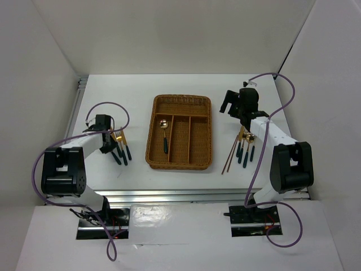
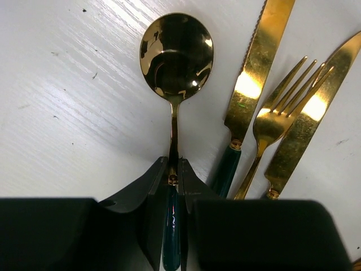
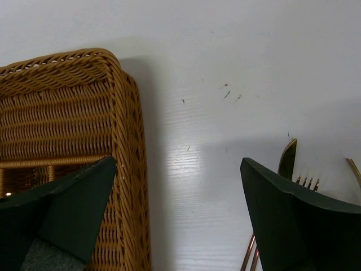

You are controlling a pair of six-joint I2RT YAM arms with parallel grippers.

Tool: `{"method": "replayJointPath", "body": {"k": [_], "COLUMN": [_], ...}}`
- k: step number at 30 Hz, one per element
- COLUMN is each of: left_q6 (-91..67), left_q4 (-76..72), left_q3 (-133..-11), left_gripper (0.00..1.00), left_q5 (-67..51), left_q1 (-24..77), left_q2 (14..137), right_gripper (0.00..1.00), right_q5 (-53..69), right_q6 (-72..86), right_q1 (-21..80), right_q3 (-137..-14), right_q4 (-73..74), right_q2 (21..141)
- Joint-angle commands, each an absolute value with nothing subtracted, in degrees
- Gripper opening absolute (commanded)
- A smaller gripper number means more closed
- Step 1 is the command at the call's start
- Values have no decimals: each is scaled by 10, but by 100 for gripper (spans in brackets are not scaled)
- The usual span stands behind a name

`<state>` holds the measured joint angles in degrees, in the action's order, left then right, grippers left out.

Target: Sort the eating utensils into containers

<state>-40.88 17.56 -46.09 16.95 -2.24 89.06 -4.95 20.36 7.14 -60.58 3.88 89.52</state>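
In the left wrist view my left gripper [image 2: 174, 167] is shut on the teal handle of a gold-bowled spoon [image 2: 176, 53] lying on the table. Just right of it lie a knife [image 2: 256, 73], a fork [image 2: 276, 113] and a second knife [image 2: 307, 124]. From above, that left gripper [image 1: 110, 148] is at the left group of utensils [image 1: 122, 148]. The wicker tray [image 1: 151, 141] holds one spoon [image 1: 164, 135] in its left slot. My right gripper [image 1: 230, 107] hangs open over the table beside the tray's back right corner [image 3: 121, 141], with nothing between its fingers.
More utensils [image 1: 246, 148] and reddish-brown chopsticks [image 1: 230, 155] lie right of the tray, under the right arm. In the right wrist view the chopsticks [image 3: 251, 257] and fork tines [image 3: 307, 182] peek out beside the right finger. White walls enclose the table.
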Motion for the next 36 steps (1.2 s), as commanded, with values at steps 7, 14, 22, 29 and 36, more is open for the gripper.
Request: {"method": "replayJointPath", "body": {"k": [7,14,22,29,36], "left_q6": [-452,-457,-410,-374,-338], "left_q4": [266,329,273,245,234], "left_q3": [-457,-522,-615,-716,-745], "left_gripper": [23,23,23,22,29], "left_q5": [163,178,122,105,64], "left_q1": [17,87,186,256,264], "left_q2": [811,736,765,876,961], "right_gripper": [100,100,100,100,100], "right_q5": [-54,-54,-53,-83,-90], "right_q6": [207,207,218,235,258], "right_q1": [72,72,67,67,67], "right_q3": [-633,-628,-628,-605,-575], "right_q4": [30,30,45,43,50], "right_q2": [898,898,898,876,854]}}
